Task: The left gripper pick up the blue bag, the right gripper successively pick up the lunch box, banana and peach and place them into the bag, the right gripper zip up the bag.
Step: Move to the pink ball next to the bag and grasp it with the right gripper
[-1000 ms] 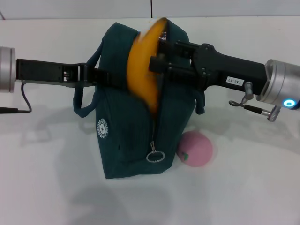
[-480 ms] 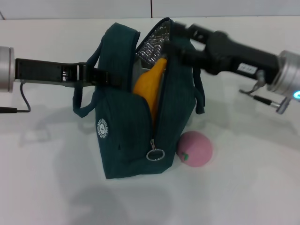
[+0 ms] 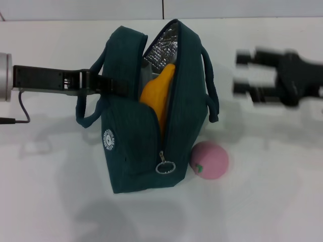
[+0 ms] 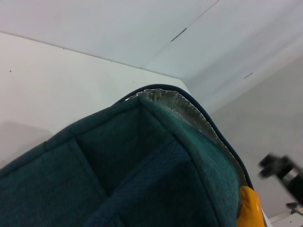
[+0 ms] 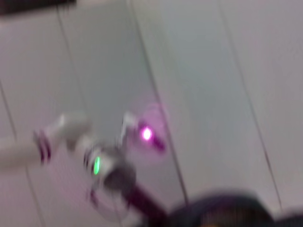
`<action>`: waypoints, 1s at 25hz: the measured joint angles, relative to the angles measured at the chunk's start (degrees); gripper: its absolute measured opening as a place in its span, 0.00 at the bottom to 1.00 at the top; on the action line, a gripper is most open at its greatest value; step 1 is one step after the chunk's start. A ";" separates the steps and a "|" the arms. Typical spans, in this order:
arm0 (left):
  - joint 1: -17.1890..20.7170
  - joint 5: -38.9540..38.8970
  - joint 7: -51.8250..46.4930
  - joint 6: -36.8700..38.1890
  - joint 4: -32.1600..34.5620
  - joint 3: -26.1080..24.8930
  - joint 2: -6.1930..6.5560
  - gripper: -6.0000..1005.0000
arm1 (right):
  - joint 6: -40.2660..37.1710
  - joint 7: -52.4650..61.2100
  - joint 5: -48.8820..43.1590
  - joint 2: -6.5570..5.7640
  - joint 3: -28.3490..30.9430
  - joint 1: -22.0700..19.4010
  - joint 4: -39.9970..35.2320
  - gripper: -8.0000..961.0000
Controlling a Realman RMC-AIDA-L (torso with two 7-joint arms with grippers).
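Banana (image 3: 155, 93) in blue bag (image 3: 136, 151), right gripper (image 3: 247, 75) apart

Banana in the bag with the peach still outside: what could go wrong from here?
1. The banana stands upright, its tip poking out of the blue bag; it may block the peach or jam the zip.
2. The peach lies against the bag's side, so the open right hand could knock the bag when reaching in.
3. The left hand grips one wall only; a push may pull it loose.
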 joint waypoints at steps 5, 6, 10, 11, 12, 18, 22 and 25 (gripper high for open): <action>0.02 0.02 0.02 0.01 -0.04 0.01 0.00 0.04 | 0.33 -0.03 -16.86 -0.24 7.44 -3.56 -3.73 0.82; 0.03 0.04 0.08 -0.01 -0.04 0.00 0.00 0.04 | 0.40 0.07 -20.22 0.25 9.16 -4.34 -5.13 0.82; 0.37 0.49 1.16 -0.14 -0.08 -0.09 0.01 0.04 | 0.85 2.20 -32.07 3.17 14.24 -5.84 -10.36 0.80; 0.50 0.53 1.28 -0.19 -0.11 -0.15 0.01 0.04 | 1.06 2.73 -33.71 3.78 14.88 -5.73 -10.81 0.79; 0.59 0.54 1.38 -0.21 -0.20 -0.29 0.01 0.04 | 1.41 3.21 -35.09 4.50 15.32 -5.46 -11.13 0.79; 0.31 0.51 1.98 -0.36 -2.13 -0.78 0.12 0.04 | 7.08 3.75 -39.72 8.47 15.16 -3.26 -11.18 0.76; 0.21 0.50 2.10 -0.38 -2.29 -0.79 0.14 0.04 | 10.38 5.59 -43.65 10.10 13.56 -0.37 -9.81 0.73; 0.14 0.39 2.12 -0.38 -2.32 -0.79 0.08 0.04 | 12.39 6.43 -43.91 10.30 10.62 0.88 -8.67 0.72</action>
